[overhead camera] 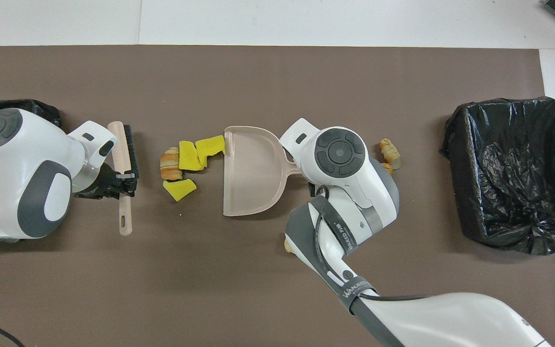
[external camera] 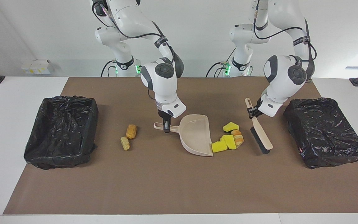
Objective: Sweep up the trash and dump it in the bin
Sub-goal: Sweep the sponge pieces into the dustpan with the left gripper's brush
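Sweeping step: trash (external camera: 228,140) lies at the dustpan (external camera: 195,134) mouth.
Left gripper (external camera: 253,113) clamps the brush (external camera: 259,130), right gripper (external camera: 166,128) the dustpan handle (next, probably, a push pan-ward).

Open mat (external camera: 172,183) past dustpan (external camera: 196,135); bins (external camera: 61,130) flank ends.

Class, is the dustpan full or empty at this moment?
Empty. The dustpan shows bare beige inside; the yellow and orange scraps lie on the mat at its mouth.
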You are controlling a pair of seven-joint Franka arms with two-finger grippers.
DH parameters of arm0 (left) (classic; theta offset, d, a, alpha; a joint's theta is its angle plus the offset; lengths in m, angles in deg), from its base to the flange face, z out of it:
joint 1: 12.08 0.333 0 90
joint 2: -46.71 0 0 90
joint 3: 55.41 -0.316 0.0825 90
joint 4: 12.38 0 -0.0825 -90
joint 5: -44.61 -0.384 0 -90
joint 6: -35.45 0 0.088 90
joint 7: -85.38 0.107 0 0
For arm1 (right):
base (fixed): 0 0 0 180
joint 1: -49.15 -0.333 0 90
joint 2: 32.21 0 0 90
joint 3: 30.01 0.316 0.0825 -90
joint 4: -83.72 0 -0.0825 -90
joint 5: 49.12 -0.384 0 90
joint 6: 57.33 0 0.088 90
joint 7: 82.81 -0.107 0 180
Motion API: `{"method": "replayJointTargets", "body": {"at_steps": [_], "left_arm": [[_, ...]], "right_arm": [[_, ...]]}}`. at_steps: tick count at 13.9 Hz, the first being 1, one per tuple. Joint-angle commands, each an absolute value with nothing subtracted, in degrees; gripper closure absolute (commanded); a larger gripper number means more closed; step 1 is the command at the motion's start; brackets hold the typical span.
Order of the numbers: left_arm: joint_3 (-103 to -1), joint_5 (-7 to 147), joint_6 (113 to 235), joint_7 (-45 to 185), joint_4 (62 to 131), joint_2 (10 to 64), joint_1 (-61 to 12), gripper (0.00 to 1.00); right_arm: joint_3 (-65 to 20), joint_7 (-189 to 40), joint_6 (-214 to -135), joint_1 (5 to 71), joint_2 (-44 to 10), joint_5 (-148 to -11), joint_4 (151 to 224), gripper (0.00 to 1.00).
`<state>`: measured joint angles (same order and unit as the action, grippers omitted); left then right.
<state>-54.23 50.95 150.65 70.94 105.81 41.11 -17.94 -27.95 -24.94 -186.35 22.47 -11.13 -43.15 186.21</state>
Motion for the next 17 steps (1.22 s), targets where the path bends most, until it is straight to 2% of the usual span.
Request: {"method": "replayJointTargets", "body": {"at_steps": [1,4,10,13,17], "left_arm": [[-53.57,51.64,151.99,70.01,109.87,43.81,-18.84,1.00],[-53.39,51.81,157.78,66.85,111.89,42.59,-25.16,1.00],[-53.30,56.99,159.56,66.83,110.23,41.70,-35.27,1.00],[-53.30,59.71,158.33,66.22,107.68,41.52,-36.69,1.00],[-53.65,60.07,148.86,66.48,103.38,44.07,-35.82,1.00]], "right_arm": [[-27.20,-26.21,-188.20,22.17,-10.24,-44.11,186.46,1.00],[-27.11,-26.29,-188.11,22.08,-10.33,-44.11,186.46,1.00],[-27.11,-28.74,-188.38,20.77,-9.89,-44.11,186.29,1.00],[-27.11,-31.82,-191.44,19.89,-8.58,-44.11,185.94,1.00],[-27.11,-31.31,-190.58,20.06,-8.48,-43.50,185.76,1.00]]}}
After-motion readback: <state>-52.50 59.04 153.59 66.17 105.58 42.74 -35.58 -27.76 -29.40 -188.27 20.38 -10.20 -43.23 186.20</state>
